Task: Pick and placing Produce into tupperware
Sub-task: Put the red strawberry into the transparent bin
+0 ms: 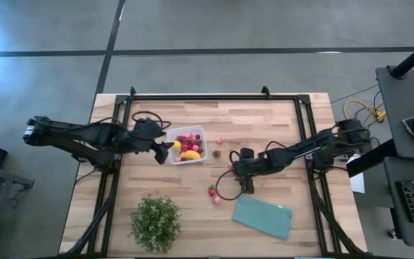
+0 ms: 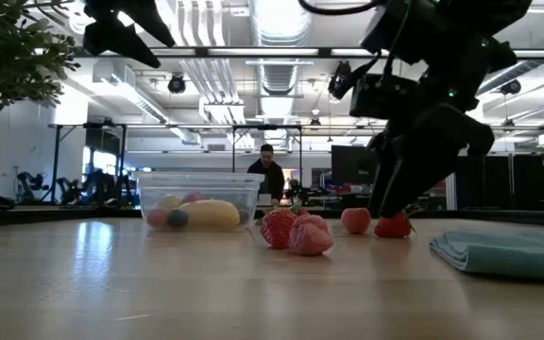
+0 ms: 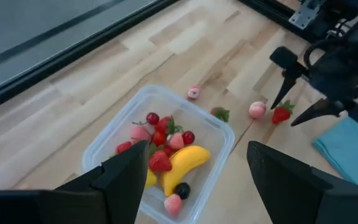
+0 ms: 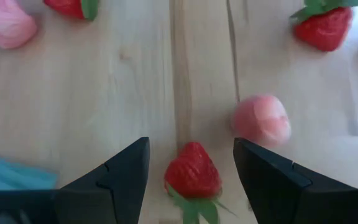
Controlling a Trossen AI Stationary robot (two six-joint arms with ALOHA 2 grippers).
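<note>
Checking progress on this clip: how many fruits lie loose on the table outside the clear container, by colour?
Red strawberries: 3
Pink fruits: 3
Total: 6

Two matte black jointed arms, left arm (image 1: 85, 137) and right arm (image 1: 304, 150), each trailing looped black cables and ending in a gripper with two broad, flat, wedge-shaped black fingers (image 4: 124, 174) (angular edges, plain faces, no markings visible).

Banana (image 1: 190, 154) in tupperware (image 1: 200, 132), cloth (image 1: 262, 218) right of plant (image 1: 155, 222)
</note>
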